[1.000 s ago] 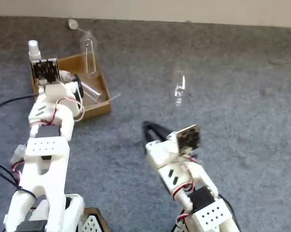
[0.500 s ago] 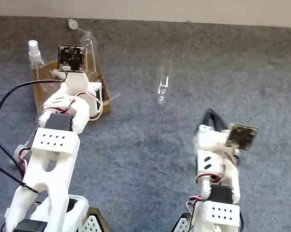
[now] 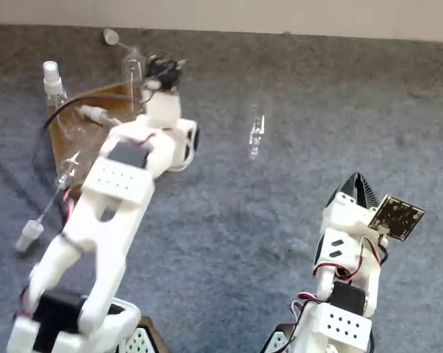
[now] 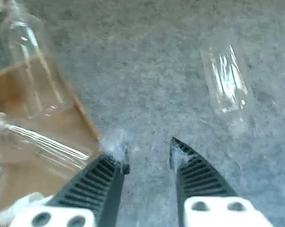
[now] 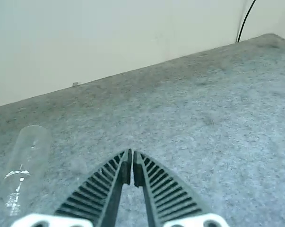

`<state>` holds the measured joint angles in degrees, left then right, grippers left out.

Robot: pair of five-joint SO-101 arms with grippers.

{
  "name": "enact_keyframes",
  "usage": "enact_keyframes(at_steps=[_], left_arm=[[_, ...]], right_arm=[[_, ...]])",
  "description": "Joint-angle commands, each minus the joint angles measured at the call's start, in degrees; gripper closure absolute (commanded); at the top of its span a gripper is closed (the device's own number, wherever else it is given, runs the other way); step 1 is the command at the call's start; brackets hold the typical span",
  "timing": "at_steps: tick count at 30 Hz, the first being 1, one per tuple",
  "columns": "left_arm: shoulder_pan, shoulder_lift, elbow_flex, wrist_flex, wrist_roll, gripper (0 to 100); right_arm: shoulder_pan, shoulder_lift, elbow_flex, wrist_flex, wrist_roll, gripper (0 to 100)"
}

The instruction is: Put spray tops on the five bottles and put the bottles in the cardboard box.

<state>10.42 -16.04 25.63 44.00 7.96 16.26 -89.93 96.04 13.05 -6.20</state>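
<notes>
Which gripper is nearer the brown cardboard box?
Left. The left gripper hangs nearly shut at a corner of the brown cardboard box; the right gripper, shut, sits far across the grey carpet.

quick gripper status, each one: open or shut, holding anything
Left gripper: nearly closed, holding nothing.
Right gripper: closed, holding nothing.

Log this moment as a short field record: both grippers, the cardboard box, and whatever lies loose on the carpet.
left gripper: nearly shut, empty, over the grey carpet just off the edge of the brown cardboard box
right gripper: shut, empty, over bare carpet
box contents: clear bottles inside; number cannot be told
clear plastic bottle: on its side on the carpet, apart from the box
white spray top with thin tube: on the carpet beside the left arm
</notes>
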Motion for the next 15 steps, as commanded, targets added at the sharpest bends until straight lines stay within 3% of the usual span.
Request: enact_keyframes(at_steps=[1, 9, 15], left_arm=[[3.38, 11.91, -18.42, 7.21, -0.44, 88], [7.69, 36.0, -43.38, 14.15, 2.37, 62], [7.87, 53.14, -61.41, 14.15, 7.12, 57]], right_arm=[[0.66, -0.66, 6.64, 1.01, -0.53, 98.5], [0.66, -0.48, 6.81, 2.33, -0.53, 98.5], [0.57, -0.4, 6.81, 2.77, -0.35, 98.5]])
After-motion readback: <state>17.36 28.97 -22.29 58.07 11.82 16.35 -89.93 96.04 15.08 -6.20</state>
